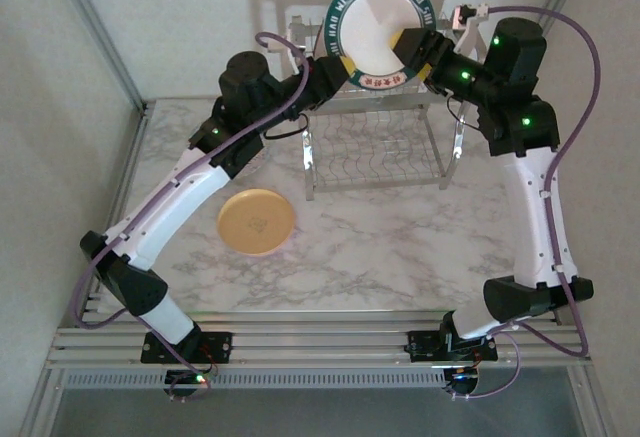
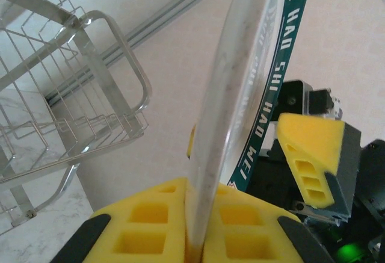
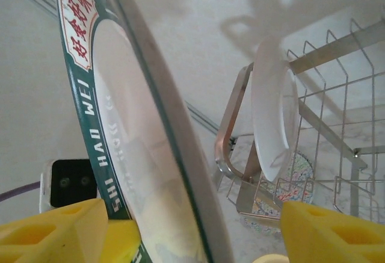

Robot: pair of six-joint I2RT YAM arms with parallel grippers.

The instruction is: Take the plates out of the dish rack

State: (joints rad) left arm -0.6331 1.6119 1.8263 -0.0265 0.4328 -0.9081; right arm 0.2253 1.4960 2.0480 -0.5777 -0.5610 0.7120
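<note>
Handover | left tool point(image 2: 195, 215) clamps green-rimmed plate point(image 1: 375, 27) | right tool point(image 1: 412, 49) open | advice: back right tool off straight, clear of rack point(image 1: 375, 147)

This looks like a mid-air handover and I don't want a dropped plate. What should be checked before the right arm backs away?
1. Left gripper clamped on the green-rimmed plate: ok.
2. Right gripper jaws apart: ok.
3. Plate out from between the right fingers: not ok, its edge sits between them.
4. Plate apart from the dish rack: ok.
5. Bare table beside the yellow plate for set-down: ok.
6. Rack emptied: not ok, a white plate stands in it.
</note>
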